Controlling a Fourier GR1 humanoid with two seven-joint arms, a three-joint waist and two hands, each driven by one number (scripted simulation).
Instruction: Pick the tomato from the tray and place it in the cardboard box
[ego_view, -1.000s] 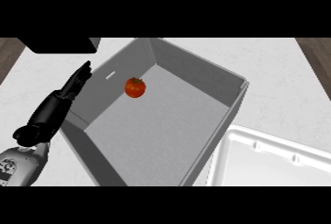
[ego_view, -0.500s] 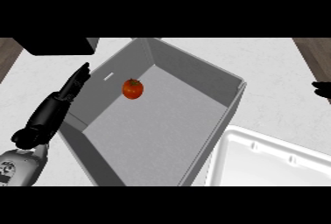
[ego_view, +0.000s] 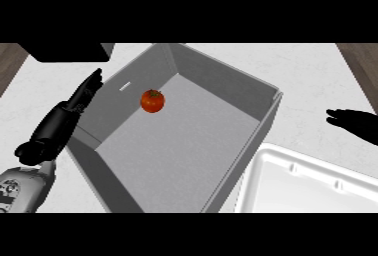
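A: Where is the small red tomato with the green stem (ego_view: 152, 101)?

B: It shows inside the large grey open-topped cardboard box (ego_view: 221, 75), up against the box's left inner wall, near the far left corner. Whether it touches the wall or the floor of the box I cannot tell. A small pale slot shows on that same wall just left of it.

A: And the tray?

B: The white moulded tray with a raised rim (ego_view: 295, 167) sits at the lower right, just beside the box's right wall. Only part of it is in view.

A: What is the left hand doing?

B: The black left hand (ego_view: 80, 97) lies along the outside of the box's left wall, its fingers straight and held together, pointing toward the far edge of the white speckled counter (ego_view: 310, 70). It holds nothing. The grey forearm (ego_view: 22, 187) comes in from the lower left corner.

A: The right hand?

B: The black right hand (ego_view: 358, 122) shows at the right edge, over the counter, well apart from the box. Its fingers are spread slightly and point left, relaxed, with nothing in them.

A: Anything else?

B: A dark block (ego_view: 66, 51) at the top left, beyond the box, and strips of brown wooden floor (ego_view: 11, 62) at both upper corners.
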